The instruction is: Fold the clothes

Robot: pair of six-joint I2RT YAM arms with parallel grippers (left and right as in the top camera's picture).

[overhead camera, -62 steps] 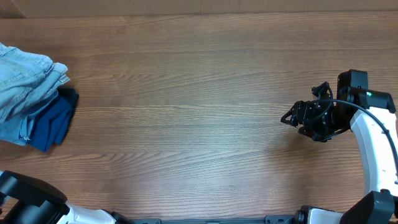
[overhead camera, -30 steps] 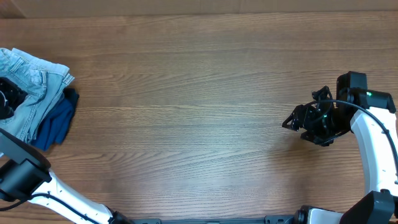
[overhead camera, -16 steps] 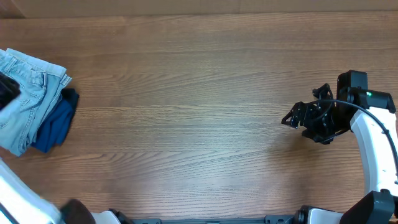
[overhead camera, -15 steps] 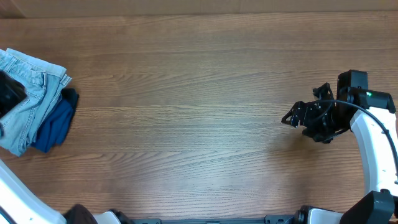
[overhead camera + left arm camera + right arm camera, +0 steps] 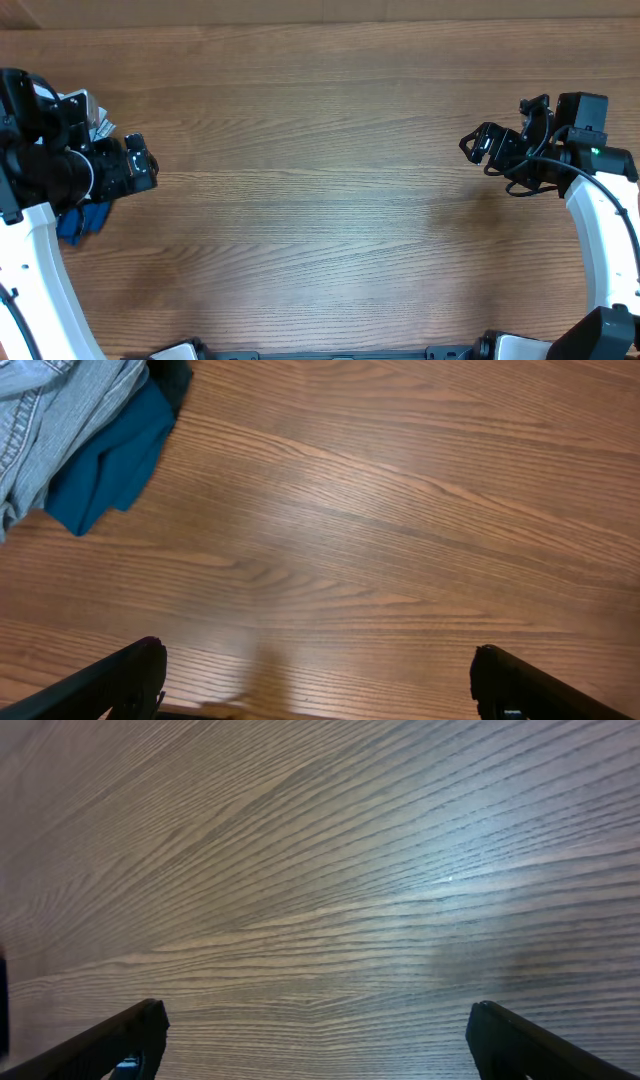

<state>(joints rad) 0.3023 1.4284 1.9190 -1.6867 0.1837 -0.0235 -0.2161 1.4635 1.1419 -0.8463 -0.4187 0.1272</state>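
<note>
The clothes, pale light-blue denim shorts [image 5: 48, 398], lie bunched at the table's far left, at the top left corner of the left wrist view. From overhead my left arm hides most of the shorts [image 5: 78, 103]; only a pale edge shows. My left gripper [image 5: 148, 168] hovers just right of the pile, open, with bare wood between its fingertips [image 5: 120, 678]. My right gripper [image 5: 478, 150] is at the far right of the table, well away from the clothes. It is open over bare wood, its fingertips [image 5: 112, 1038] wide apart.
A dark blue folded garment [image 5: 108, 460] lies under and beside the shorts; a corner of that garment [image 5: 82, 220] pokes out below my left arm. Brown wooden table [image 5: 320, 200] spans the space between the two grippers.
My left gripper has let go of the shorts, opened wide and moved right off the pile. My right gripper rose toward the far edge and opened wider.
</note>
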